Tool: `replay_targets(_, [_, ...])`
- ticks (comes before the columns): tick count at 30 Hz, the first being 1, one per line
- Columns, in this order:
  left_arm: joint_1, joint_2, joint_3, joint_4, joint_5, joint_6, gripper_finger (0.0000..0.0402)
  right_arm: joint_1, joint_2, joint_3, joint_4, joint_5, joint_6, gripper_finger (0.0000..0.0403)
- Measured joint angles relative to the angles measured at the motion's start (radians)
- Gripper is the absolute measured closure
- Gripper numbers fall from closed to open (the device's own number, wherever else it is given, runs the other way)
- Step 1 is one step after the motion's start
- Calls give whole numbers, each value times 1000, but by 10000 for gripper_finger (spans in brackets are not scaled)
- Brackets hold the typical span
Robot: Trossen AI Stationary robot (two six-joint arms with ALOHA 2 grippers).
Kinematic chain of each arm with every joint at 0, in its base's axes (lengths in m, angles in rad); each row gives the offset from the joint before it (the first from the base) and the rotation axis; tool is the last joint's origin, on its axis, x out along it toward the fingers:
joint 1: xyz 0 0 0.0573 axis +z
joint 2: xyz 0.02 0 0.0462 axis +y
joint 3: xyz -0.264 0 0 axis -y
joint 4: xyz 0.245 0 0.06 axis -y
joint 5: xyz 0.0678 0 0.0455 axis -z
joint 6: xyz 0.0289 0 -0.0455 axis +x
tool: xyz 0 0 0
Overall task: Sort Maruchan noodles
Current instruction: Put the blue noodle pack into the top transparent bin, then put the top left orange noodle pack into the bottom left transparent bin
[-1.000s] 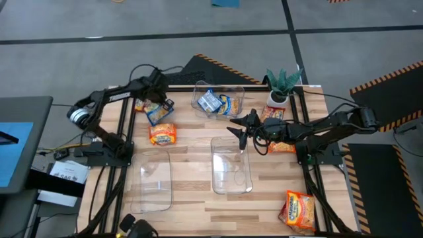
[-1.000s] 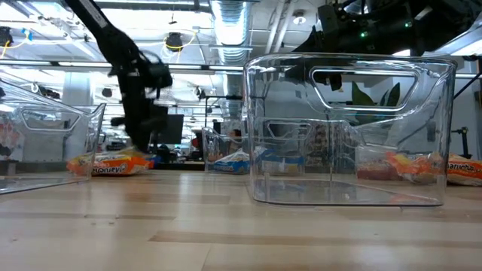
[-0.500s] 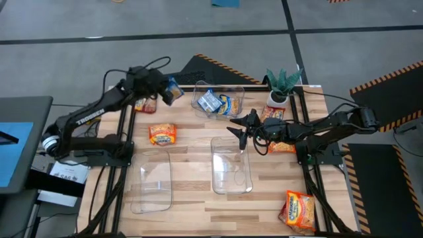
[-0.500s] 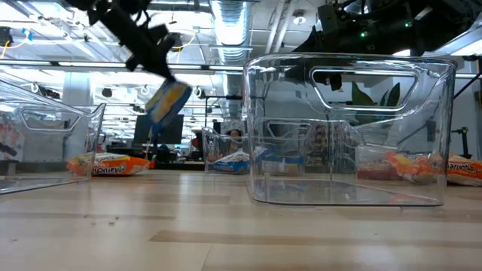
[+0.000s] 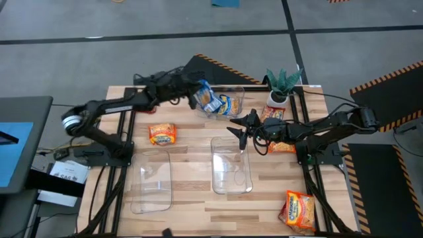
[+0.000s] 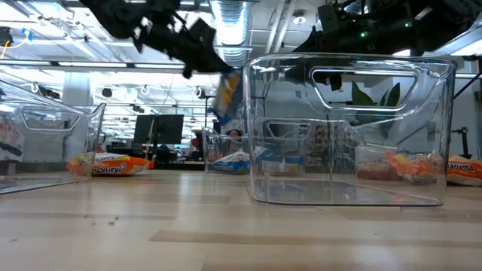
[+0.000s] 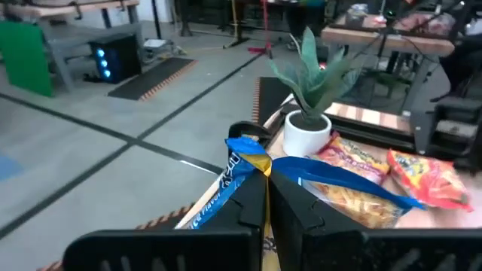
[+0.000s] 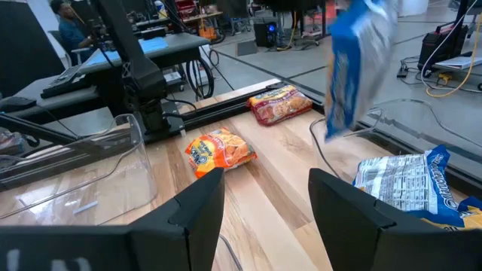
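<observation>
One blue-and-yellow packet (image 5: 205, 97) now off the table, carried to the far bin (image 5: 232, 99) | left gripper (image 5: 193, 96) jaws clamped on it | right gripper (image 5: 241, 134) jaws wide, empty (waiting over the near bin (image 5: 231, 182)) | I expect release next.

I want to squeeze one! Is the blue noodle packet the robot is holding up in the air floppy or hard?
Probably a bit of both. The blue packet hangs from the left gripper by one pinched edge, and that crinkly wrapper edge folds, so the plastic looks soft. The rest dangles fairly flat, so the noodles inside seem stiff. It likely weighs little.
</observation>
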Motion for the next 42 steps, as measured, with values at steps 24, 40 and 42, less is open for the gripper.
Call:
replay_targets(24, [-14, 194, 0, 200, 80, -102, 351, -2, 0, 0, 0, 0, 0, 187])
replay_targets(40, [20, -76, 0, 69, 145, -102, 171, -2, 0, 0, 0, 1, 0, 187])
replay_targets(42, [26, -173, 1, -37, 148, -77, 171, -2, 0, 0, 1, 1, 0, 187])
